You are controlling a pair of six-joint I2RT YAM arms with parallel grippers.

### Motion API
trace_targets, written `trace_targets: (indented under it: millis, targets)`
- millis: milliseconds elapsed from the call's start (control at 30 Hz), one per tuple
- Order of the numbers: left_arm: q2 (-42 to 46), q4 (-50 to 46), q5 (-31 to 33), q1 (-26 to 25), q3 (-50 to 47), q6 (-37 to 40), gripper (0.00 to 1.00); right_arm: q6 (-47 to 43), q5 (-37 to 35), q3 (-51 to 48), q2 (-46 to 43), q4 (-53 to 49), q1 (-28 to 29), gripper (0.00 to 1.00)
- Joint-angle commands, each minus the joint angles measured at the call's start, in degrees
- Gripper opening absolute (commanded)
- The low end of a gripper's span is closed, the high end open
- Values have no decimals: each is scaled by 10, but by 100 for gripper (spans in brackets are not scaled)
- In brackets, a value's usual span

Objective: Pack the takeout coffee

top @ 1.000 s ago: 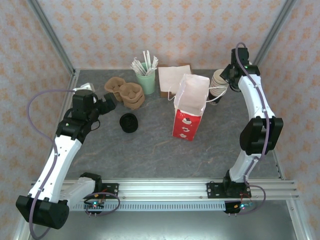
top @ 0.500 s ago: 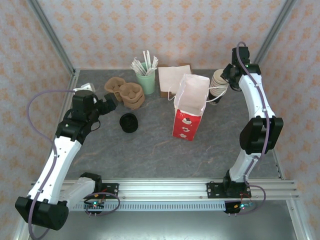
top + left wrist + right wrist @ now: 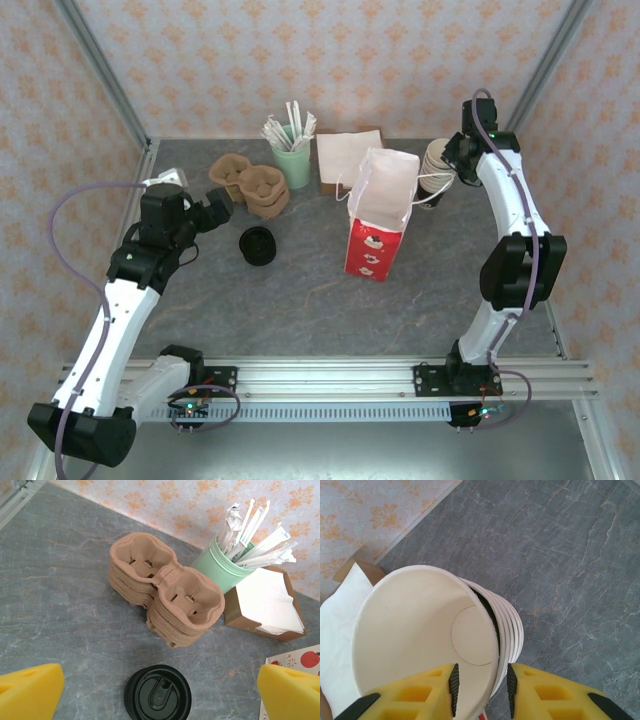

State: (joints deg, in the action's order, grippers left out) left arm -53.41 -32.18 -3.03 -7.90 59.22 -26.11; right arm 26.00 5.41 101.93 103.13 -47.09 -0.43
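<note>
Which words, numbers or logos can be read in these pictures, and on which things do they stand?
No text can be read in any view.
bag: the red part carries small pictures, but no legible words.
coffee: the black lid has raised marks, too small to read.
straw wrappers: no print can be made out.

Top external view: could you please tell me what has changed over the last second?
The left arm's elbow drifted slightly toward the near-left corner; left gripper stays open near the takeout coffee. Right gripper still straddles the top cup's wall on the cup stack. Paper bag unmoved.
</note>
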Motion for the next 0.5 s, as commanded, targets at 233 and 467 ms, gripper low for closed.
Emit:
trace_targets:
  millis: [233, 467]
  targets:
    - [16, -24, -2, -4, 13, 1, 100, 14, -3, -13, -24, 11, -3, 30]
    - [18, -30, 0, -4, 19, 3, 100, 18, -2, -10, -17, 13, -3, 30]
